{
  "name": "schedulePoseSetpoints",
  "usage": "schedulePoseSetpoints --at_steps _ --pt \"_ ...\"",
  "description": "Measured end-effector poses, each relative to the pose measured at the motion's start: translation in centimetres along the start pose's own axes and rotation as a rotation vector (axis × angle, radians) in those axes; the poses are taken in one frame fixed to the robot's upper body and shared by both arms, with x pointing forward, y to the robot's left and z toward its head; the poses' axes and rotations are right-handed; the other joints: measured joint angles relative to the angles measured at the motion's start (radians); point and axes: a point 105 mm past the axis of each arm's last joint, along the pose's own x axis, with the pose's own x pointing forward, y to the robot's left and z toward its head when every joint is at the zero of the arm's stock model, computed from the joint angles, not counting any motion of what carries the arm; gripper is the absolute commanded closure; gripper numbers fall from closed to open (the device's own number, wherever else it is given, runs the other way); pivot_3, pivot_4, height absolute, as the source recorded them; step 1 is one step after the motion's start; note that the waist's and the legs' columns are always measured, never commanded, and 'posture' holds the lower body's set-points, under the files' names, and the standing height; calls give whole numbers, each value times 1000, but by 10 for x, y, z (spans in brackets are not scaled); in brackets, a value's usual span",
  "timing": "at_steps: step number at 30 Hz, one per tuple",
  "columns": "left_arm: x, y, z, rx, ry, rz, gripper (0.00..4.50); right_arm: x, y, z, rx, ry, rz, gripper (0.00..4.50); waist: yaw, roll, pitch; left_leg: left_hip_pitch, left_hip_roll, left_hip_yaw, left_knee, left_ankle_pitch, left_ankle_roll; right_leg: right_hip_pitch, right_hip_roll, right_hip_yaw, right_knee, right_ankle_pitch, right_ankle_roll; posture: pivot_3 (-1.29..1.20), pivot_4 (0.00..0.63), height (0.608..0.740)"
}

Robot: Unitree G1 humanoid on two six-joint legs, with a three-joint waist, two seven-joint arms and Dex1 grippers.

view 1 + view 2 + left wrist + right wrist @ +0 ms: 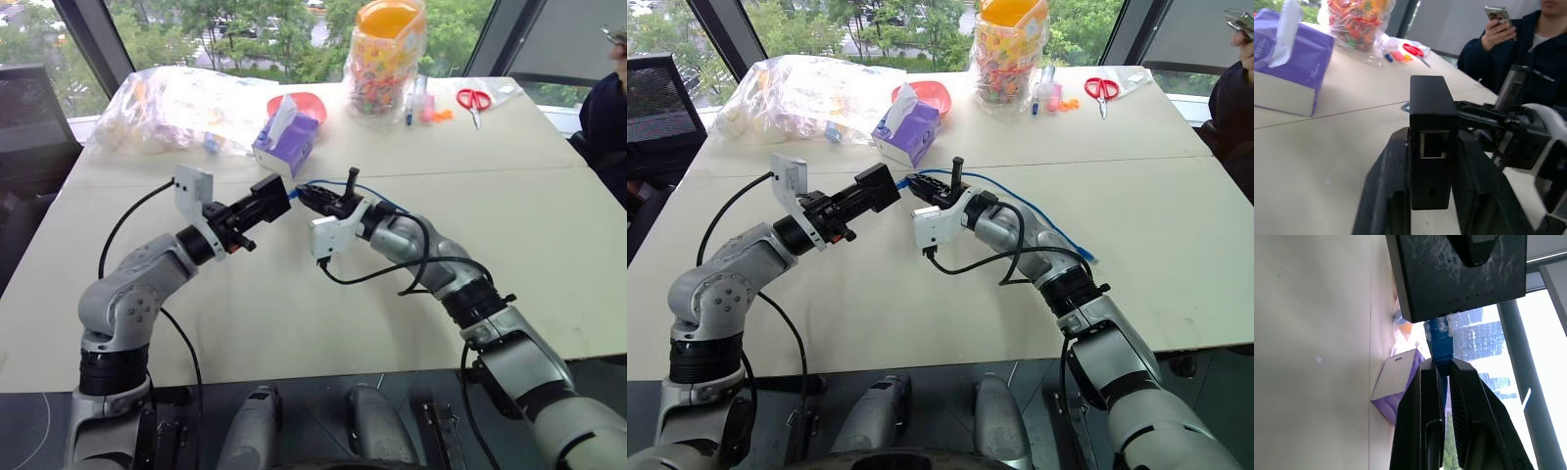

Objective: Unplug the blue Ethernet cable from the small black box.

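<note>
My left gripper (pixel 263 208) is shut on the small black box (pixel 271 200), held above the table with a finger (pixel 1386 186) on each side of it. The blue Ethernet cable (pixel 1024 208) runs from the box back along the far side of my right forearm and down onto the table. Its blue plug end (pixel 1440 340) still sits in the box (pixel 1459 274). My right gripper (pixel 1442 364) is shut on the cable just behind that plug, close to the box, and meets the left gripper above the table's middle (pixel 312 199).
A purple tissue box (pixel 286 142) stands just beyond the grippers, with a red bowl (pixel 312 102) behind it. A clear plastic bag (pixel 176 108), a candy jar (pixel 387 59) and red scissors (pixel 474 100) lie at the back. A person (pixel 1528 49) holding a phone sits at the right.
</note>
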Motion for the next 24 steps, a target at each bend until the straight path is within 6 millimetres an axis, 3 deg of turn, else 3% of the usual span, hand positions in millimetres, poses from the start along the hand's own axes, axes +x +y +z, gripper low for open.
schedulePoseSetpoints --at_steps 4,8,13,17,24 --pt "-1 0 -1 6 6 -7 4028 -1 1 1 13 -5 16 4500 -1 0 0 0 0 0 0 0 0 0 0 0 0 0 0 0 150 726" --pt "-7 4 -3 30 43 -5 4028 -3 2 8 85 -66 64 2926 -2 0 0 0 0 0 0 0 0 0 0 0 0 0 0 0 150 726" --pt "-14 5 -4 52 89 -42 4028 -3 0 14 208 -120 167 383 -1 -1 1 0 0 0 0 0 0 0 0 0 0 0 0 0 150 726" --pt "-25 2 -8 60 146 -109 4028 -15 6 14 437 -161 355 383 -1 -2 3 0 0 0 0 0 0 1 0 0 -1 0 0 0 150 726" --pt "-47 -13 -4 44 206 -299 4028 -40 -9 26 893 -287 646 383 -2 -2 3 0 1 -1 -1 0 0 -1 0 -1 -1 0 0 0 150 726"
